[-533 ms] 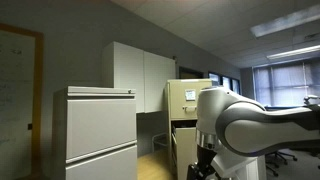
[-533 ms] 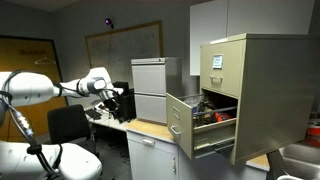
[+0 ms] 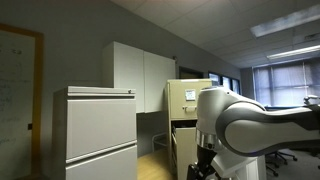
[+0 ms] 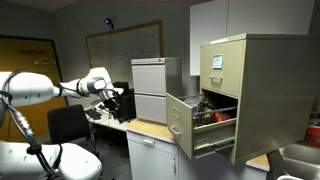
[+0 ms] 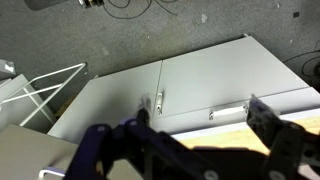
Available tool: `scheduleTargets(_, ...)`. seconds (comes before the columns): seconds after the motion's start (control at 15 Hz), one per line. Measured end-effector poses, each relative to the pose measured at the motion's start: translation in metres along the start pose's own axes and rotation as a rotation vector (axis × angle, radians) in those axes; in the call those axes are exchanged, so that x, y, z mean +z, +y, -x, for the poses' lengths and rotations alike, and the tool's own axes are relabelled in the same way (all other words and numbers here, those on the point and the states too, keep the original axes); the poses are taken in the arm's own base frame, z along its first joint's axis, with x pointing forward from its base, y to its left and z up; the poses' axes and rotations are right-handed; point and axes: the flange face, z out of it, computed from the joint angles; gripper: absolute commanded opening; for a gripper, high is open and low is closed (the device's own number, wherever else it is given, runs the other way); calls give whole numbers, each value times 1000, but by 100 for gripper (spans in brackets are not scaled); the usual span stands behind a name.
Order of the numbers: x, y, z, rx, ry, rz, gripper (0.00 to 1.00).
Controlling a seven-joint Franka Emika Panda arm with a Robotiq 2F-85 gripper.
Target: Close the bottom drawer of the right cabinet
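The right cabinet is a tall beige filing cabinet on the counter; it also shows in an exterior view. Its bottom drawer is pulled out towards the room, with dark and reddish things inside. In an exterior view the drawer is partly behind my arm. My gripper hangs in the air beside the light grey cabinet, well away from the drawer. In the wrist view the gripper is open and empty, pointing down at the counter edge and the floor.
A wider light grey cabinet stands beside the beige cabinet. White wall cupboards hang behind. A wooden counter runs below, with white cupboard doors under it. A chair and cluttered desk are behind.
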Motion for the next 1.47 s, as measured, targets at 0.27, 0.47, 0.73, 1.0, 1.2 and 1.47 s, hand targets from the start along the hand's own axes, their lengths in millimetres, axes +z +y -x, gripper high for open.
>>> scheduleTargets(0.27, 0, 4, -4, 5, 12, 22, 75)
scheduleTargets(0.47, -5, 14, -17, 16, 50, 73, 59)
scheduleTargets(0.73, -16, 29, -48, 27, 131, 171, 28)
scheduleTargets(1.0, -31, 41, -101, 37, 295, 327, 1)
scheduleTargets(1.2, -20, 43, -146, 31, 398, 390, 0)
scheduleTargets(1.47, 32, 56, -209, 12, 448, 451, 0)
